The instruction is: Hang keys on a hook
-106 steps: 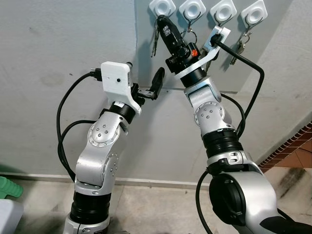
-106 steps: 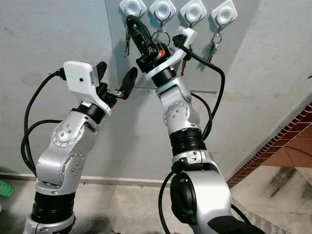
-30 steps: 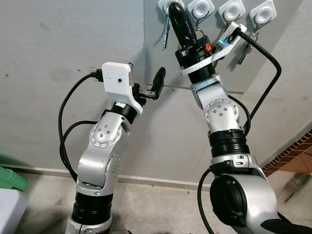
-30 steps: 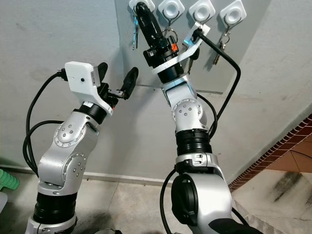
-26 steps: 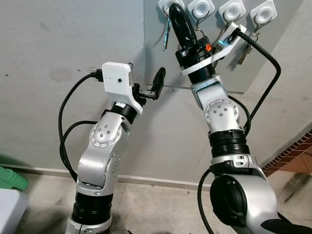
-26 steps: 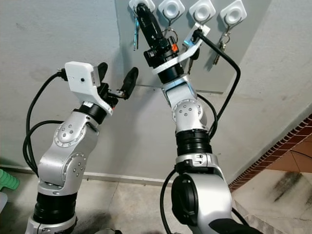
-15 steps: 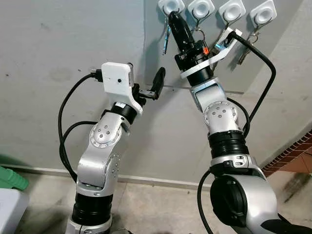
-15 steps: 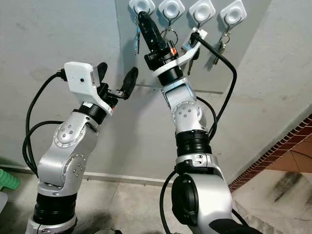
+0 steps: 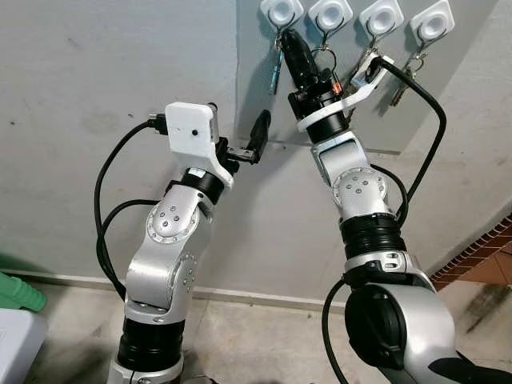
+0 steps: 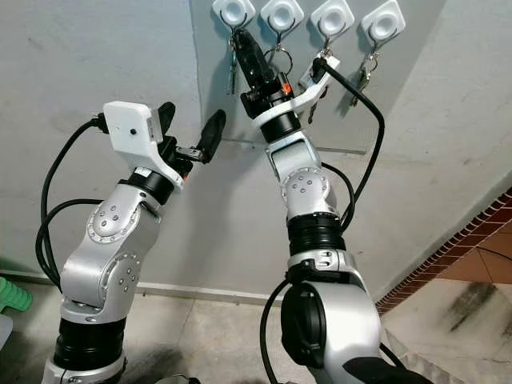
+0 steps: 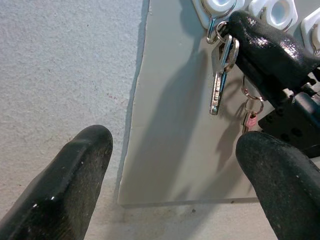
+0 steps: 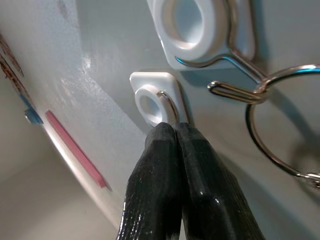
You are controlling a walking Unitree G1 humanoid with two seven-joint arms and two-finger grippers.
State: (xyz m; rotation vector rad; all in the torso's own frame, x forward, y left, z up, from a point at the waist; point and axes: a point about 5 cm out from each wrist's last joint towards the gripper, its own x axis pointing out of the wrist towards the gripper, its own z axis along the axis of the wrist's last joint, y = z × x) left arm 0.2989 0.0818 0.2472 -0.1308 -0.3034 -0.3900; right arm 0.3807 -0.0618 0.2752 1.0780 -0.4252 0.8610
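Observation:
Four white hooks sit in a row on a grey wall panel (image 9: pixel 264 104). A bunch of keys (image 9: pixel 276 68) dangles under the leftmost hook (image 9: pixel 276 10); in the left wrist view the keys (image 11: pixel 219 80) hang by their ring from that hook's wire (image 11: pixel 214 31). My right gripper (image 9: pixel 286 38) is raised to just below this hook, its fingers (image 12: pixel 172 145) pressed shut at the key ring, tips touching the hook (image 12: pixel 155 102). My left gripper (image 9: pixel 238 128) is held open at chest height, lower and to the left, with nothing between its fingers (image 11: pixel 70 185).
The other three hooks (image 9: pixel 330 12) (image 9: pixel 381 16) (image 9: pixel 433 22) each carry keys or rings (image 9: pixel 398 76). A black cable (image 9: pixel 432 120) loops out from the right wrist. A green object (image 9: pixel 16 292) lies at the lower left, red brick tiling (image 9: pixel 488 252) at the lower right.
My right gripper has shifted only slightly and is just below the leftmost hook, and the keys now dangle under that hook. The left arm has stayed put.

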